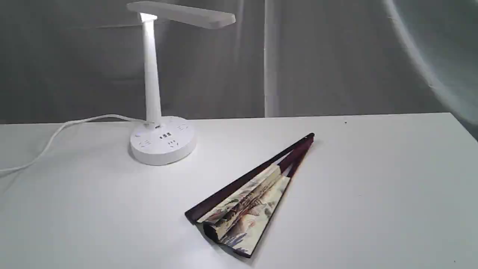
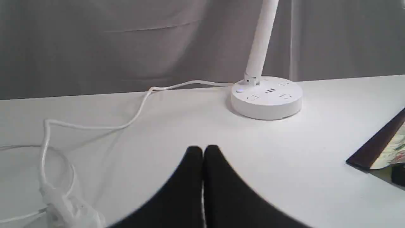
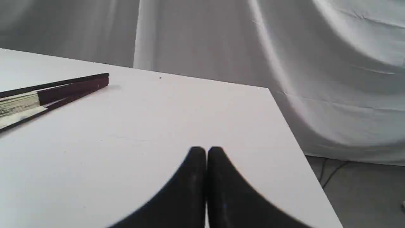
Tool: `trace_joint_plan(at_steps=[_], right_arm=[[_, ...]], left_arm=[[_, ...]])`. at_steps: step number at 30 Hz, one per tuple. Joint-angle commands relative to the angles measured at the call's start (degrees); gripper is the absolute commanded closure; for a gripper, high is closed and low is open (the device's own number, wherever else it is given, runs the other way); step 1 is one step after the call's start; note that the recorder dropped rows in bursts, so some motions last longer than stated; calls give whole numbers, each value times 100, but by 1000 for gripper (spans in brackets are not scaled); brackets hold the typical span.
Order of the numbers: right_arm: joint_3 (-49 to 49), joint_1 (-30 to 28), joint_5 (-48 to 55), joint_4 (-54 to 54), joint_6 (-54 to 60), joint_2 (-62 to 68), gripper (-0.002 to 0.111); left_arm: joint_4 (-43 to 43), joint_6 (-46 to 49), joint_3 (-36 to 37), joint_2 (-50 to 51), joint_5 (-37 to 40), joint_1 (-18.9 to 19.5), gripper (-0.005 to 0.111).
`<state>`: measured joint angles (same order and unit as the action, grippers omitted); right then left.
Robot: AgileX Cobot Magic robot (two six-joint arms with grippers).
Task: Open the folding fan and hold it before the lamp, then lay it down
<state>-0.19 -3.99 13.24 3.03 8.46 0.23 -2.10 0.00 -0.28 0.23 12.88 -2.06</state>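
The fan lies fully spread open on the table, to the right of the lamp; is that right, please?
Not quite: the exterior view shows the fan only slightly open, with most pleats folded. It does lie on the table, to the right of the lamp.

BACKGROUND AND SUPPORT SURFACES

White desk (image 1: 373, 194), matte and flat. Small dark speck (image 1: 345, 122) near the far edge. Grey fabric backdrop (image 1: 336, 56) behind, hanging in vertical folds and draped down past the right corner to a grey floor (image 3: 364, 196). Dark cables (image 3: 329, 172) on that floor, just beside the cloth's hem.
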Motion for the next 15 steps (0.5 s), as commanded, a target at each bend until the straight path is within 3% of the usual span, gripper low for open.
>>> trace_joint_plan(at_steps=[1, 8, 15], right_arm=[[19, -6, -26, 30, 5, -23, 108], [19, -6, -192, -13, 5, -23, 108], [19, -6, -1409, -1927, -32, -23, 108]], left_arm=[[33, 31, 28, -23, -101, 14, 107], [66, 0, 28, -23, -112, 14, 107], [860, 0, 28, -23, -349, 14, 107]])
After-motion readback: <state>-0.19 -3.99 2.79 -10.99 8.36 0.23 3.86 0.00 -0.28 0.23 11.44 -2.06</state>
